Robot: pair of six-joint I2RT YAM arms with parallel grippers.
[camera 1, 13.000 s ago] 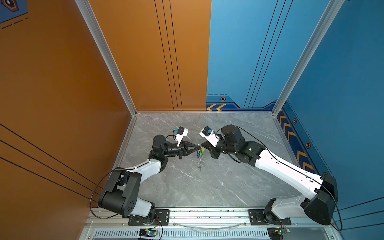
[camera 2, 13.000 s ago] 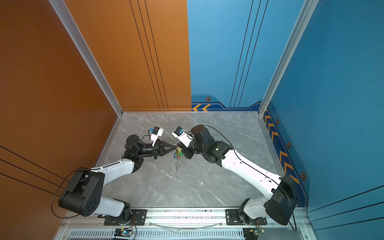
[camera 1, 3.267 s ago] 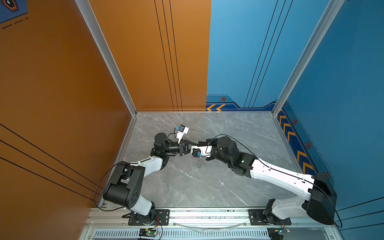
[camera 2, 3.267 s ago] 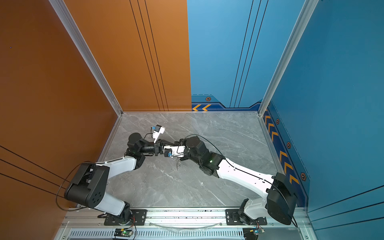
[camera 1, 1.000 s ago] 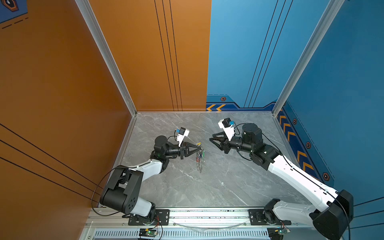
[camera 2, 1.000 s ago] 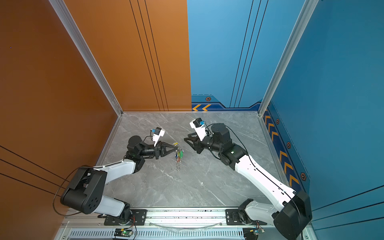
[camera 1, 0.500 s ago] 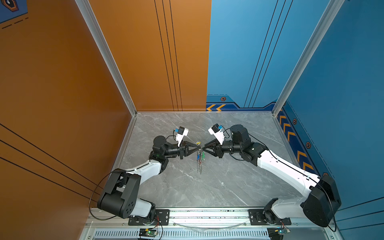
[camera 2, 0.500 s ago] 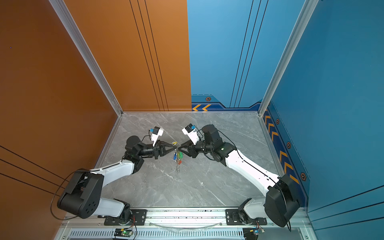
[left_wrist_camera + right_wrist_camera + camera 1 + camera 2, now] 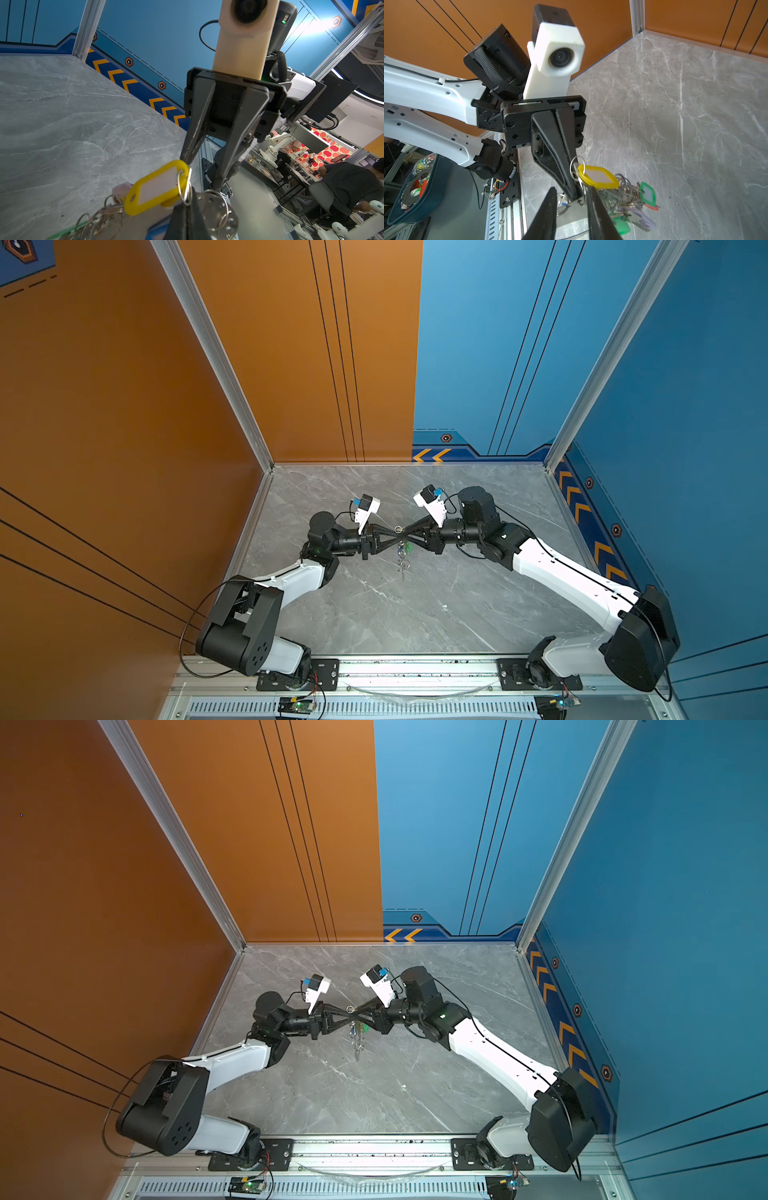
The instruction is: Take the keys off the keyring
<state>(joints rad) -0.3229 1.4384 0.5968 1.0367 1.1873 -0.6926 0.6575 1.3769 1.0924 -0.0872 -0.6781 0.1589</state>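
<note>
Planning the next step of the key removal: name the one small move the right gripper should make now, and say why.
Probably close the right gripper on the yellow tag at its split ring. Its jaws stand apart on either side of that ring, while the left gripper is shut on the keyring, steadying it for a pull.

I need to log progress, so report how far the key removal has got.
Done: the left gripper is shut on the keyring, holding it above the table. In hand: the right gripper, jaws apart, sits at the yellow tag without gripping it yet. Left: the keys hang from the keyring and none lies loose, so seemingly every key has yet to come off.
</note>
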